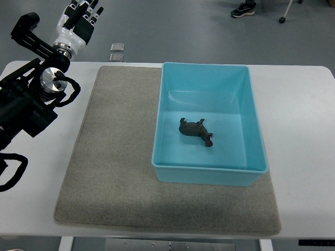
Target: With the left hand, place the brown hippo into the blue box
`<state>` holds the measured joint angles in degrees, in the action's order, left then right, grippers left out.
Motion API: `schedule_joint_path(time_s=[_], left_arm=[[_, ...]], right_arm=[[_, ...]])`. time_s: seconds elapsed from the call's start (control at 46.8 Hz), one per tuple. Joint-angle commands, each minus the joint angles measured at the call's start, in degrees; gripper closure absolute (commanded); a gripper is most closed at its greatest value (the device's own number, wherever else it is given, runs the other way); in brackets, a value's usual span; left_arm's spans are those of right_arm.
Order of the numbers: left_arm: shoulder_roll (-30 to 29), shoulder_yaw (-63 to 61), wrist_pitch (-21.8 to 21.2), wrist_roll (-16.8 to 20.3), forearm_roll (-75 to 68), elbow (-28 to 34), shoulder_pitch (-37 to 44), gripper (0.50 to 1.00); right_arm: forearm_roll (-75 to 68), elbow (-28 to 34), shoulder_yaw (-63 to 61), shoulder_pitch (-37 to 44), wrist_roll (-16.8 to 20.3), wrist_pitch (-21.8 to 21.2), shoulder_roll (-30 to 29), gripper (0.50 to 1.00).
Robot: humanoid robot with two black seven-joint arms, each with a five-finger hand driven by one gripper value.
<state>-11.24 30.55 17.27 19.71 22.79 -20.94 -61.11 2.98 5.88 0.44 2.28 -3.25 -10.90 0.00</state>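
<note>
- Brown and small, the toy hippo (197, 132) lay on its side on the floor of the blue box (252, 116), a little below the middle, with its head turned toward the lower right.
- The hippo touched none of the box walls, and nothing else was in the box with it.
- The blue box was an open rectangular plastic bin; it stood on the right part of a grey felt mat (112, 172), and its right wall came close to the right edge of the mat.
- The mat lay flat on a white table (301, 110), and bare table was visible on both sides of it.
- The left hand (79, 20) was raised at the upper left corner, over the far edge of the table and well apart from the box.
- Its white and black fingers (93, 13) were stretched out and relaxed, and they held nothing.
- The black left arm (29, 99) entered from the left edge, with a round metal joint and loose black cables near it.
- On the grey floor behind the table, two small pale square plates (117, 51) were visible.
- A person's dark shoe (243, 9) showed at the top edge, and near it a small caster wheel (282, 20).
- No brand, label or writing could be read on any of these things.
</note>
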Motion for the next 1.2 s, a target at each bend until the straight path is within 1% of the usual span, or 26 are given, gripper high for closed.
schedule_joint_path(time_s=[0.0,0.171,0.898,0.963,1.005,1.176], left_arm=[[-0.01,-0.14,0.13,0.07,0.94,-0.07,0.03,0.506],[-0.01,-0.14,0.13,0.60,0.32,0.20,0.20,0.504],[-0.36,-0.22,0.48,0.60,0.06,0.29,2.14,0.504],[-0.53,-0.22,0.48,0.60,-0.03,0.29,2.14,0.504],[-0.62,-0.22,0.48,0.60,-0.03,0.29,2.14,0.504],[-0.71,-0.22,0.48,0.60,-0.03,0.29,2.14,0.504]], right_arm=[[0.00,0.01,0.00,0.00,0.00,0.00,0.00,0.564],[0.00,0.01,0.00,0.00,0.00,0.00,0.00,0.564],[0.00,0.01,0.00,0.00,0.00,0.00,0.00,0.564],[0.45,0.44,0.18,0.00,0.00,-0.09,0.00,0.564],[0.53,0.97,0.18,0.00,0.00,-0.88,0.00,0.564],[0.35,1.06,-0.09,0.53,0.00,-0.88,0.00,0.564]])
